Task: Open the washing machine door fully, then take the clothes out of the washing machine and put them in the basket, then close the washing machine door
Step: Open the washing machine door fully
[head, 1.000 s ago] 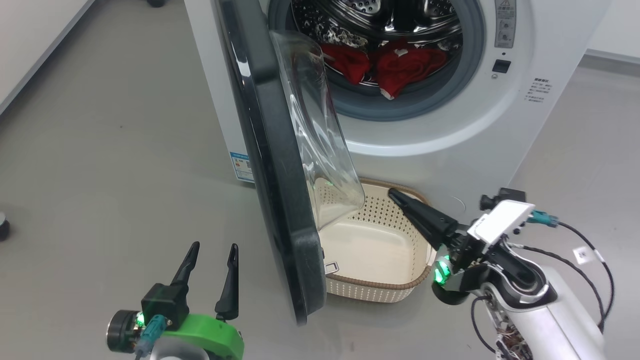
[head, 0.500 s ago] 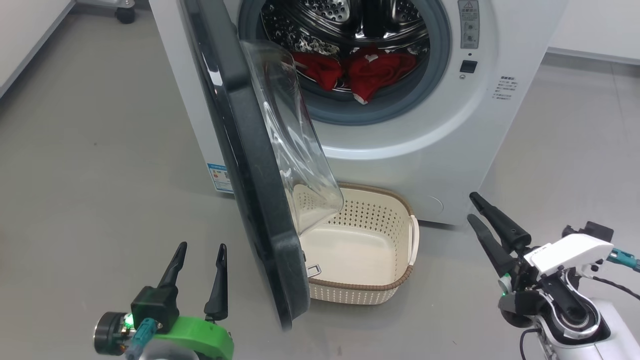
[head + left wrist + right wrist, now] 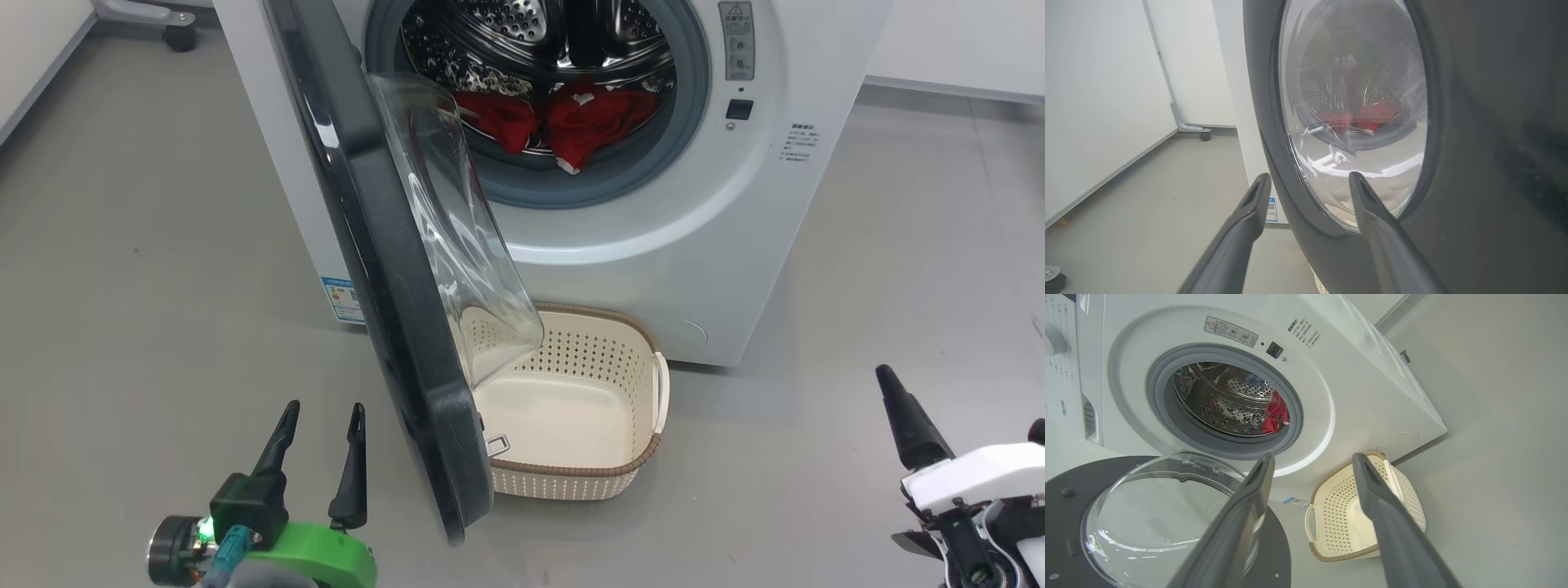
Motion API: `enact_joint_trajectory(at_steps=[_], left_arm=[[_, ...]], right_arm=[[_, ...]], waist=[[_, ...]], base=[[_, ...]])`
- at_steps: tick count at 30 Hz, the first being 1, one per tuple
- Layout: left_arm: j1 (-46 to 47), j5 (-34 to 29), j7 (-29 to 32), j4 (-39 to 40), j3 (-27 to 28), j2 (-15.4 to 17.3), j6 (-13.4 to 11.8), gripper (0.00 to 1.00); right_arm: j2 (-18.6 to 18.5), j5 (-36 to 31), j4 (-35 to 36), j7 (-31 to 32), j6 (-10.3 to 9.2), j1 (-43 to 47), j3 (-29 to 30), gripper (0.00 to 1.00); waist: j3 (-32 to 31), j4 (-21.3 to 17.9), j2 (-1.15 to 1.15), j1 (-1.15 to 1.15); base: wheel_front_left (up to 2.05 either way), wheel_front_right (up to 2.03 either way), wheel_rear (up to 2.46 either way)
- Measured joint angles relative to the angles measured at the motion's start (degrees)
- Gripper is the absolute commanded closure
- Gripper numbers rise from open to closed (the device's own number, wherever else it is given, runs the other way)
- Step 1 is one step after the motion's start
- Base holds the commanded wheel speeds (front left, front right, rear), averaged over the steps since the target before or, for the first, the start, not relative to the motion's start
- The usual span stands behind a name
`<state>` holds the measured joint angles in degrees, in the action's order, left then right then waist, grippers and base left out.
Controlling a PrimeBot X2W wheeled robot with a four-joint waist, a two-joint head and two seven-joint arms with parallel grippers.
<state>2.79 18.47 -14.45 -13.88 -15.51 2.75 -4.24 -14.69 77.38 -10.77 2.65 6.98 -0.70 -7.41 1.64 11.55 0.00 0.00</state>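
Here we see a smooth grey floor (image 3: 122,245) meeting a white wall (image 3: 24,49). The washing machine (image 3: 735,245) stands on it, the washing machine door (image 3: 367,245) standing open, the red clothes (image 3: 596,122) in the drum. The basket (image 3: 645,453) sits on the floor just before the machine. Our left hand (image 3: 325,406) and right hand (image 3: 1313,457) hang open, holding nothing.

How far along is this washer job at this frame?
Done: the door stands open, perhaps not fully. In hand: nothing; left tool and right tool are both open and empty. Left: the red clothes lie in the drum, the basket is empty, and the door needs closing afterwards.
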Motion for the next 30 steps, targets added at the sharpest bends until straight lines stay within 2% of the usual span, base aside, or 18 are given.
enact_joint_trajectory(at_steps=[4,13,16,20,24,30], left_arm=[[-0.21,-0.33,0.0,-0.03,0.07,-0.01,0.07,0.0],[-0.26,-0.35,0.0,-0.12,0.64,-0.01,0.49,0.0],[-0.26,-0.35,0.0,-0.14,0.7,-0.02,0.52,0.0],[-0.26,-0.42,0.0,-0.24,0.8,-0.03,0.52,0.0],[-0.27,-0.43,0.0,-0.41,0.82,-0.03,0.58,0.0],[-0.28,-0.44,0.0,-0.6,0.89,-0.03,0.99,0.0]], right_arm=[[-2.29,-8.06,-1.22,-5.13,-0.71,1.38,-0.34,0.0],[-7.42,-25.48,-2.72,-16.71,-6.91,1.91,-1.3,0.0],[-9.36,-31.26,-2.92,-17.6,-9.27,1.93,-2.34,0.0],[-9.98,-35.7,-2.97,-17.38,-11.74,1.97,-3.38,0.0],[-9.51,-38.69,-2.96,-17.35,-12.3,2.26,-5.16,0.0],[-6.73,-39.97,-3.01,-17.35,-12.76,2.96,-6.44,0.0]], waist=[[-0.08,-0.14,0.0,0.0],[-0.2,-0.65,0.0,0.0],[-0.25,-0.79,0.0,0.0],[-0.31,-0.96,0.0,0.0],[-0.35,-1.13,0.0,0.0],[-0.25,-1.52,0.0,0.0]], base=[[0.0,0.0,0.0],[0.0,0.0,0.0],[0.0,0.0,0.0],[0.0,0.0,0.0],[0.0,0.0,0.0],[0.0,0.0,0.0]])
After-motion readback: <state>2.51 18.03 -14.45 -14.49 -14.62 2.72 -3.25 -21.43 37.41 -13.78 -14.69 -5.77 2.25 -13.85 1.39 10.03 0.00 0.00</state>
